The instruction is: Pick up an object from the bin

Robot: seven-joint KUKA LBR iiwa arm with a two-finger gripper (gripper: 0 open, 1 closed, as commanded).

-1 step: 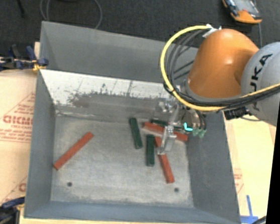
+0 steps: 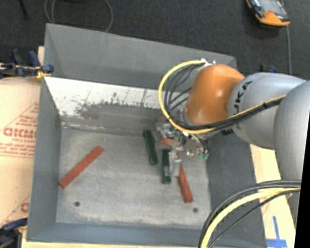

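Note:
My gripper (image 2: 174,156) is low in the right half of the bin, under the arm's orange cover. Directly beneath it lies a dark green stick (image 2: 166,171), pointing towards the bin's front. A second dark green stick (image 2: 150,147) lies just left of the gripper, slanted. A short red-brown stick (image 2: 184,188) lies just right of and in front of the gripper, its upper end close to the first green stick. I cannot make out whether anything is gripped.
A longer red-brown stick (image 2: 81,166) lies alone on the bin floor at the left, slanted. The bin's sloping walls rise on all sides; the arm and its cables cover the bin's right rear.

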